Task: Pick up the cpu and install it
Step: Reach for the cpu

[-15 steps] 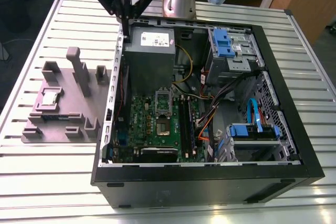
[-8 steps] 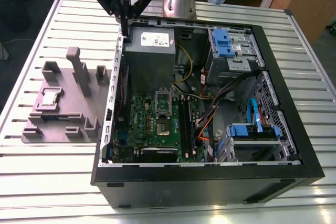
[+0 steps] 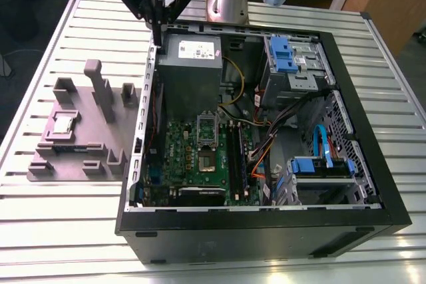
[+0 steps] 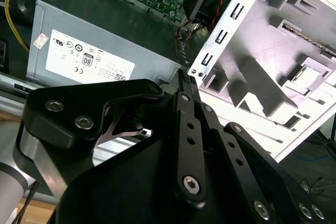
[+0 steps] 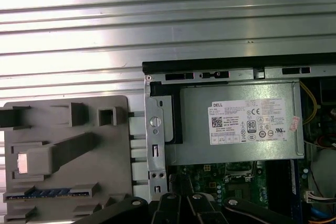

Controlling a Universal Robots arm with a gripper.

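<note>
The gripper [image 3: 158, 35] hangs over the back corner of the open computer case [image 3: 266, 237], just beside the grey power supply [image 3: 190, 71]. Its fingers are drawn together with nothing between them. The cpu [image 3: 64, 124] lies flat in a recess of the grey fixture [image 3: 93, 134] on the slatted table [image 3: 60, 231] — outside the case, at the exterior view's left, well apart from the gripper.
</note>
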